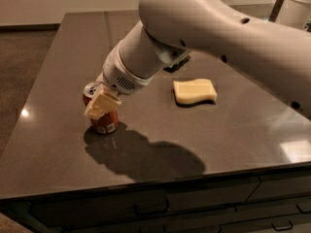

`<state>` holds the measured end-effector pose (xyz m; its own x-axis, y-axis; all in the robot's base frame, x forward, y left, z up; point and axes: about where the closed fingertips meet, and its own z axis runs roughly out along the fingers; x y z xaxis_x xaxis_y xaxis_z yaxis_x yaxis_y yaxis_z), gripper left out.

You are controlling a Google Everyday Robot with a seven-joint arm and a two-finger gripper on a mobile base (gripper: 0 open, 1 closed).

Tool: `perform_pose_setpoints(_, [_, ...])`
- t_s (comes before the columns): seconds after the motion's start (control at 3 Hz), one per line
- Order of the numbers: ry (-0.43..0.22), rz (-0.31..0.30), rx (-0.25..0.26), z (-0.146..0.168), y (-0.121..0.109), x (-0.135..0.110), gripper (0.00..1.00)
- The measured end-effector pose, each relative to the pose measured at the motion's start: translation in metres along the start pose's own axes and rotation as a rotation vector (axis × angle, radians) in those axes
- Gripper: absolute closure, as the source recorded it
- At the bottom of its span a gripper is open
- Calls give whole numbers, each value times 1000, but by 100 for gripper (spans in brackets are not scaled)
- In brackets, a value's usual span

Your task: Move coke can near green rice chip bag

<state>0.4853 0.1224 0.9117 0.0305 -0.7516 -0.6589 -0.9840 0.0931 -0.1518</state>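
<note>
The coke can stands upright on the dark table at the front left; its silver top and white label patch show. My gripper is down over the can's upper part, its cream tip lying across the can's front. The big white arm reaches in from the upper right. The green rice chip bag is almost wholly hidden behind the arm; only a dark edge shows under it at mid table.
A pale yellow wavy-edged block lies right of centre. The table's front edge with drawers runs along the bottom. A white container stands at the far right corner.
</note>
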Motion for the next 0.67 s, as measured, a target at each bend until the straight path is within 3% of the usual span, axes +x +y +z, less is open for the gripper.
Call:
perform_pose_setpoints(0.33, [-9, 13, 10, -3, -11, -2, 63])
perform_pose_setpoints(0.67, [-18, 41, 51, -17, -39, -7, 85])
